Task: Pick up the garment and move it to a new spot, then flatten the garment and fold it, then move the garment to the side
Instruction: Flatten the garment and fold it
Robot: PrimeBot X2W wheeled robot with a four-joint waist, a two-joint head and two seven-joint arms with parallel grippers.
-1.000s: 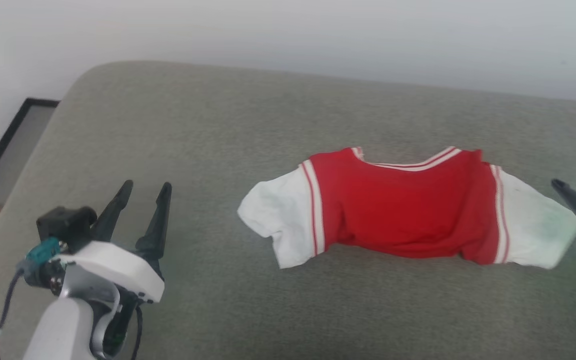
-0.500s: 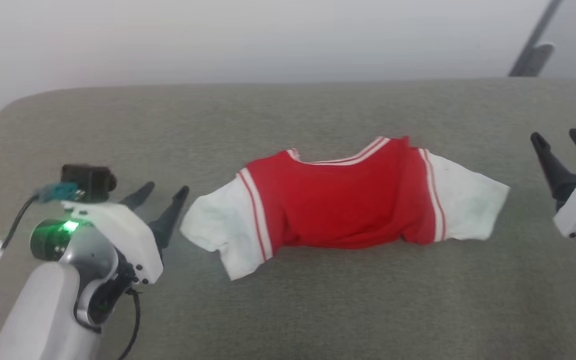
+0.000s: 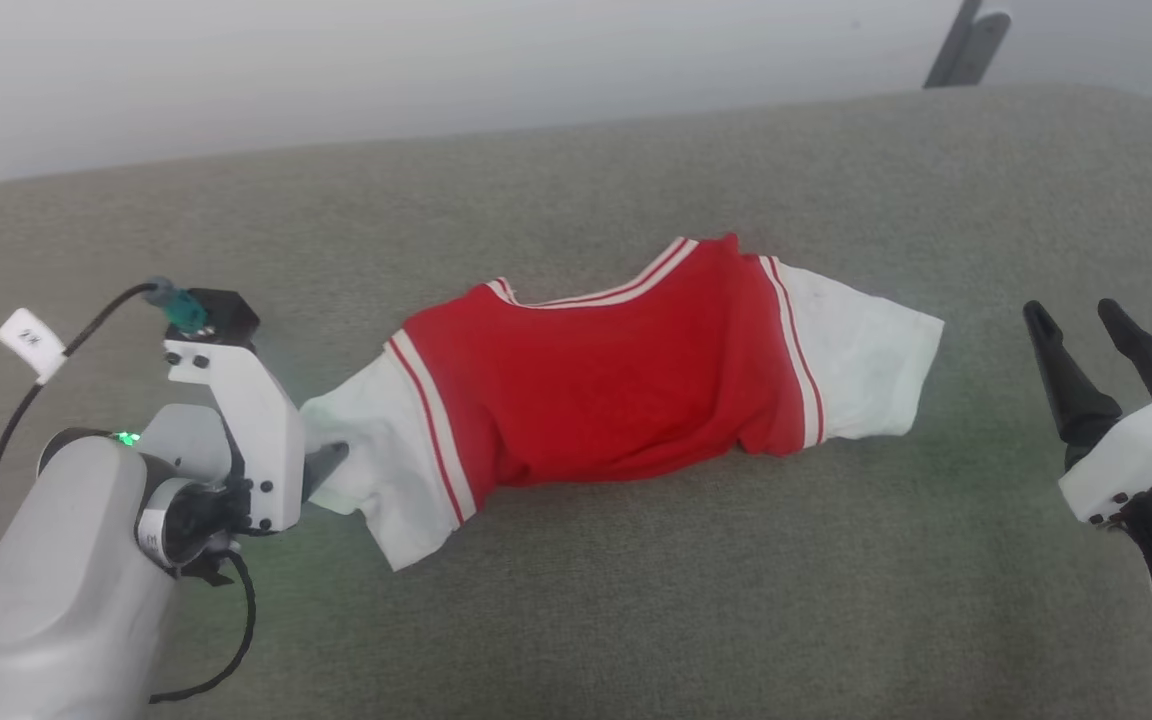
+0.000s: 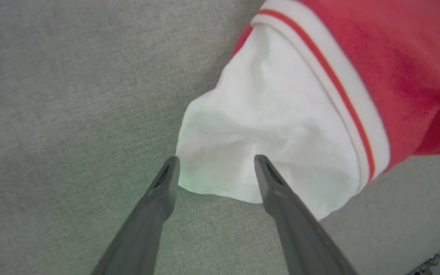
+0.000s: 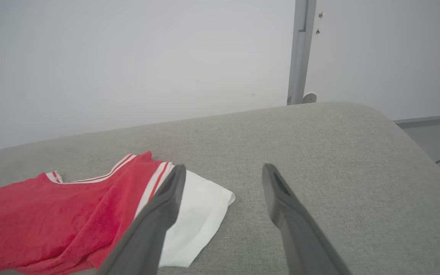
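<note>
The garment (image 3: 616, 390) lies in the middle of the grey cushion (image 3: 636, 620), bunched along its lower edge and not yet flattened. Its long axis runs sleeve to sleeve across the cushion's width, skewed so that the right sleeve (image 3: 866, 360) sits nearer the cushion's back edge than the left sleeve (image 3: 376, 470). The striped neck trim (image 3: 596, 292) points toward the cushion's back and the crumpled hem toward its front.

Over the last second your head camera has swung, so ignore the shirt's slide across the picture; its shape on the cushion looks unchanged. What has really changed is the left gripper (image 4: 216, 159). It was well apart from the left sleeve and now has its 2 fingers spread wide at the cuff, 1 over the white cloth and 1 at its outer edge. Nothing is pinched yet.

The right gripper (image 3: 1071, 310) is also spread wide and empty, over the cushion's right end and clear of the right sleeve.

You look set up for the 1st pick, probably by that left cuff.
</note>
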